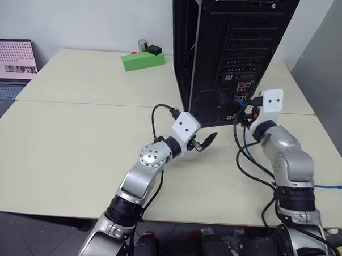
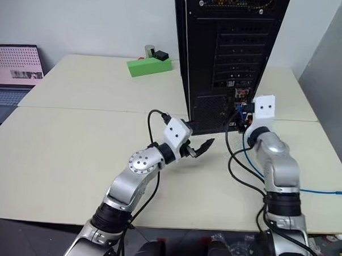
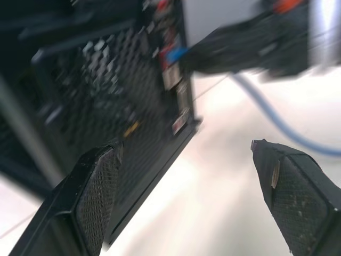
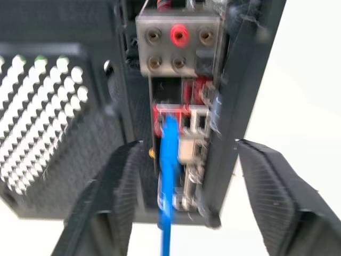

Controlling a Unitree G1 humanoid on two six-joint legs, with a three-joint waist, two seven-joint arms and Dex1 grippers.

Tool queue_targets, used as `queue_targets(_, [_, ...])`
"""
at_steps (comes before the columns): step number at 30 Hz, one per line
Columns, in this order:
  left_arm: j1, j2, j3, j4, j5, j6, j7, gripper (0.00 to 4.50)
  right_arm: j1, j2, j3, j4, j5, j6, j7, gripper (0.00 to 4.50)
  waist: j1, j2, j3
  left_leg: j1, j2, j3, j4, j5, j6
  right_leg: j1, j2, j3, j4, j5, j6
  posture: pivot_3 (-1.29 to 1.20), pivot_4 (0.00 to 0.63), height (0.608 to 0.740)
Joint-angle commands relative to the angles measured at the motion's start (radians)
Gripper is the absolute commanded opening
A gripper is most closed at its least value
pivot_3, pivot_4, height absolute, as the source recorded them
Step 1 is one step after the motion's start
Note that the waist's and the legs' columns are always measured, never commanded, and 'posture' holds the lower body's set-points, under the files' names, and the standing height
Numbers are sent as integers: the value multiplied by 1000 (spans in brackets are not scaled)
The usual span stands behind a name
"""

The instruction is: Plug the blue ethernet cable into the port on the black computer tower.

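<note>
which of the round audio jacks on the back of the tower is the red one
On the black computer tower, the red jack is the middle one of the top row; the other jacks around it are dull grey.

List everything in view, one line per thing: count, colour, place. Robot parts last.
black computer tower: one, black, upright at the far middle of the table, rear panel facing the robot.
blue ethernet cable: one, bright blue, its end at the tower's port panel between the right pincer's fingers, running off over the table to the right.
table: one, cream.
green block: one, green, far on the table, left of the tower.
small items: two, one silver-grey and one black, at the back edge of the green block; too small to identify.
laptop: one, pink screen, at the far left beside the table.
left pincer: one, black fingers, open, near the tower's lower corner.
right pincer: one, black fingers, open, at the port panel.
</note>
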Motion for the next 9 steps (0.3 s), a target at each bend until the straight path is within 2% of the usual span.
queue_targets(1, [-17,40,29,-73,-36,42,-52,4060,47,-76,-46,-116,94,-3,151,4058,0,0,0,0,0,0,0,0,0,0,0,0,0,0,0,0,150,740])
queue_targets(3, [-27,65,55,-88,-70,68,-86,4060,81,-123,-78,-141,132,-13,217,4415,1,0,0,0,0,0,0,0,0,0,0,0,0,0,0,0,150,740])
queue_targets(9, [-77,136,120,-94,-156,131,-170,4060,148,-220,-170,-168,256,-8,368,4460,7,0,0,0,0,0,0,0,0,0,0,-1,0,0,0,0,150,740])
